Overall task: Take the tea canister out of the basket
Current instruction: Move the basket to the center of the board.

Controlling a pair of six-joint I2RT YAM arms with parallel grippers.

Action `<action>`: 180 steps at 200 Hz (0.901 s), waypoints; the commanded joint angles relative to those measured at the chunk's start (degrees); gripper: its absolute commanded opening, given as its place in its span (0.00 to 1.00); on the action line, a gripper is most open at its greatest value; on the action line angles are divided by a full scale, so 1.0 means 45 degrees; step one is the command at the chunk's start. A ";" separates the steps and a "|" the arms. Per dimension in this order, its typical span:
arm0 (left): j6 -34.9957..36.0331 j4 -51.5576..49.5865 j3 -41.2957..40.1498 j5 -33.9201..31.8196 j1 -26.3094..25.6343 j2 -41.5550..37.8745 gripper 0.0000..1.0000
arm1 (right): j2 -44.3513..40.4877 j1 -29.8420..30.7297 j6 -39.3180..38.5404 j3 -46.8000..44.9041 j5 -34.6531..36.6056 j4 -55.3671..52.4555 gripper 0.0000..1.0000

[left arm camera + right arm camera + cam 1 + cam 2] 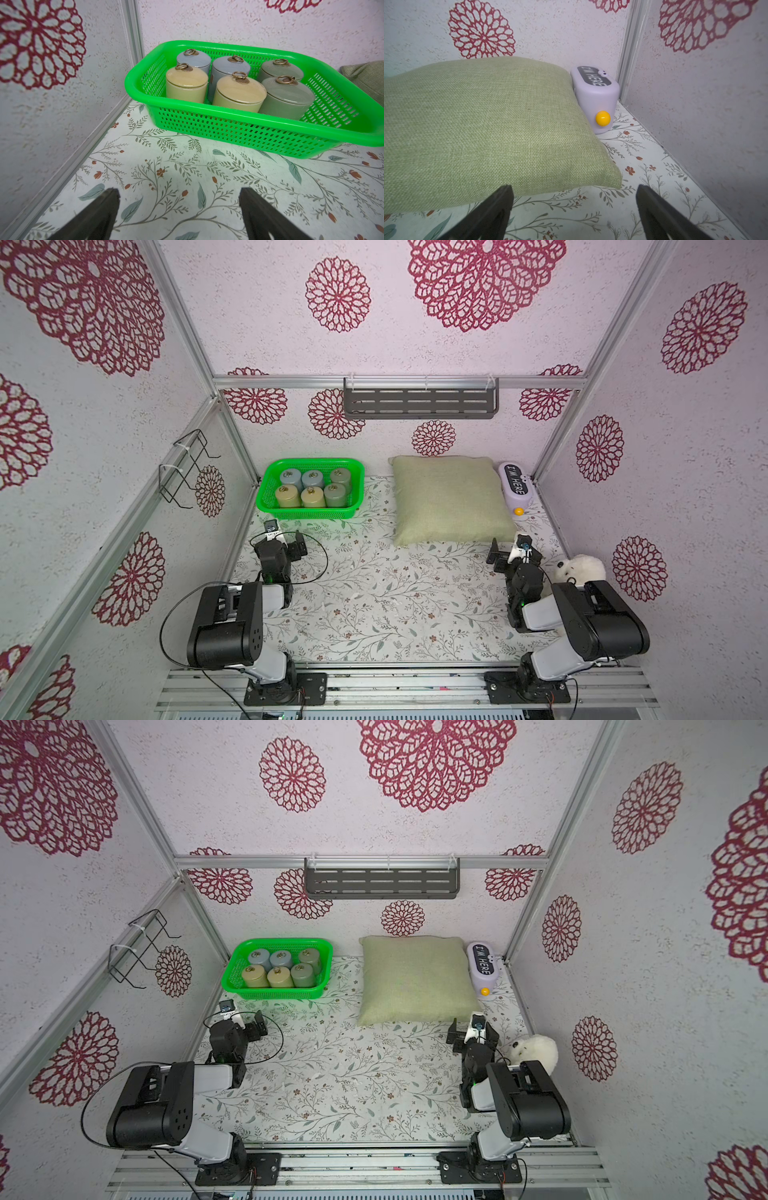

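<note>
- As the left wrist view shows, the left gripper has its fingers spread wide apart. The floral tabletop shows between them, and the tips are short of the basket, not touching it.
- Right gripper: fingers also wide apart, tips right at the near edge of the green cushion. Cannot tell if they touch it.
- In both top views the green mesh basket sits upper left of centre on the tabletop, by the back wall and left corner post, just above the left gripper in frame.
- Six lidded tea canisters stand upright inside the basket in two rows of three, packed close, each with a brass ring on its lid.
- Upper row in a top view: blue-grey canister, second blue-grey canister, sage-green canister.
- Lower row: cream canister, second cream canister, second sage-green canister.
- The cushion lies right of the basket, with a gap of tabletop between them.
- Lilac "I'M HERE" box with a yellow knob sits against the cushion's right edge, in the upper right corner of the tabletop.
- White plush toy is at the tabletop's right edge, beside the right arm.
- Dark grey slotted shelf hangs on the back wall above the cushion.
</note>
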 commanded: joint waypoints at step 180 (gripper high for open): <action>-0.3430 -1.2156 0.7246 -0.2137 0.0205 -0.3739 0.97 | -0.5069 0.0624 0.0658 0.1744 0.0923 -0.5931 0.99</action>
